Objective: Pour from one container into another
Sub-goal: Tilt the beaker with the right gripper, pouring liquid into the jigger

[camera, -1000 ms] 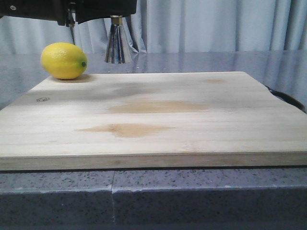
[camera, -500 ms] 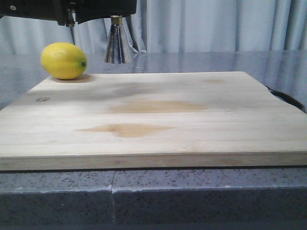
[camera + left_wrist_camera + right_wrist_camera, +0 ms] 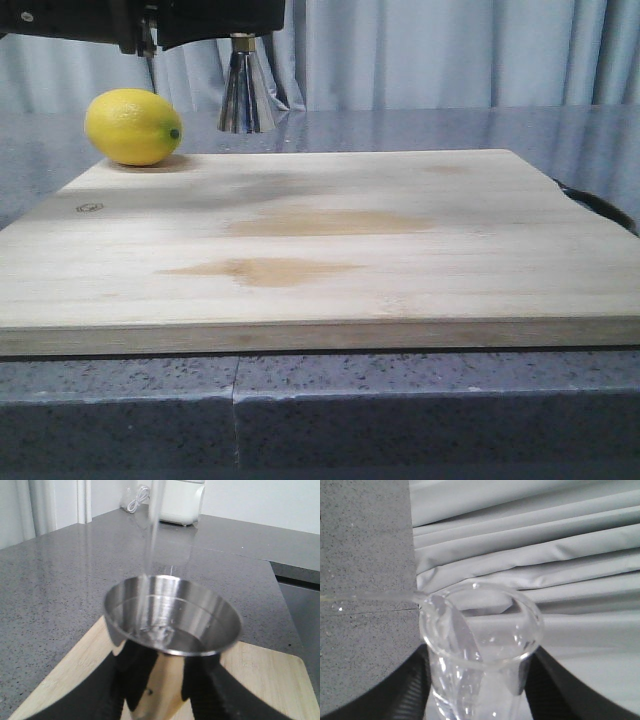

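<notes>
My left gripper (image 3: pixel 162 687) is shut on the steel jigger (image 3: pixel 172 622), its black fingers (image 3: pixel 120 680) clamped on the narrow waist below the open upper cup. A thin clear stream (image 3: pixel 151 540) falls into that cup, where liquid shines at the bottom. In the front view only the jigger's lower cone (image 3: pixel 247 95) shows, hanging above the counter behind the board. My right gripper (image 3: pixel 480 692) is shut on the clear glass beaker (image 3: pixel 480 645), which is tilted, and liquid runs out over its lip (image 3: pixel 427 600) in a thin jet. The beaker is out of the front view.
A yellow lemon (image 3: pixel 133 126) lies on the far left corner of the wooden cutting board (image 3: pixel 320 240), close to the jigger. Grey stone counter (image 3: pixel 450 125) surrounds the board, curtains hang behind, a white appliance (image 3: pixel 175 502) stands farther off, and a dark object (image 3: pixel 600 207) lies past the board's right edge.
</notes>
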`<move>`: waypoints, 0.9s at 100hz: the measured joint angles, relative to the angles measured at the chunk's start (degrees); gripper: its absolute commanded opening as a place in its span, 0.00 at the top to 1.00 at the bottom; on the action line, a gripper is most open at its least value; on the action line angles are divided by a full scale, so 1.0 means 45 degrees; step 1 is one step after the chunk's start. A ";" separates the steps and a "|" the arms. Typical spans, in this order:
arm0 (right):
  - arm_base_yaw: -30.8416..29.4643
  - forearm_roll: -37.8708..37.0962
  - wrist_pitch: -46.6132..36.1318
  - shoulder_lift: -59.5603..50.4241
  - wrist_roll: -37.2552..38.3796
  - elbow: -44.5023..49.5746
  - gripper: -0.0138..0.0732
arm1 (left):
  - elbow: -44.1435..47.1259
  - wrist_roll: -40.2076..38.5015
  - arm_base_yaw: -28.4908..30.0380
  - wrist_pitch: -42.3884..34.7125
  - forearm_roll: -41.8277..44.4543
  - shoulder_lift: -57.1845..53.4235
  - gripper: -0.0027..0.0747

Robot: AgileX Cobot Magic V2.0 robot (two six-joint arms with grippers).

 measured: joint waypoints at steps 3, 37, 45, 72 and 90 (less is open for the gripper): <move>0.0000 -0.0012 0.0000 0.0000 0.0000 0.0000 0.47 | 0.0000 0.0000 0.0000 0.0000 0.0000 0.0000 0.64; 0.0000 -0.0435 -0.0076 0.0000 -0.0025 0.0000 0.47 | 0.0000 0.0000 0.0000 0.0000 0.0000 0.0000 0.64; 0.0000 -0.0496 -0.0102 0.0000 -0.0025 0.0000 0.47 | 0.0000 0.0000 0.0000 0.0000 0.0000 0.0000 0.64; 0.0000 -0.0645 -0.0125 0.0000 -0.0025 0.0000 0.47 | 0.0000 0.0000 0.0000 0.0000 0.0018 0.0000 0.64; 0.0000 -0.0665 -0.0166 0.0000 -0.0025 0.0000 0.47 | 0.0000 0.0000 0.0000 0.0000 0.0018 0.0000 0.64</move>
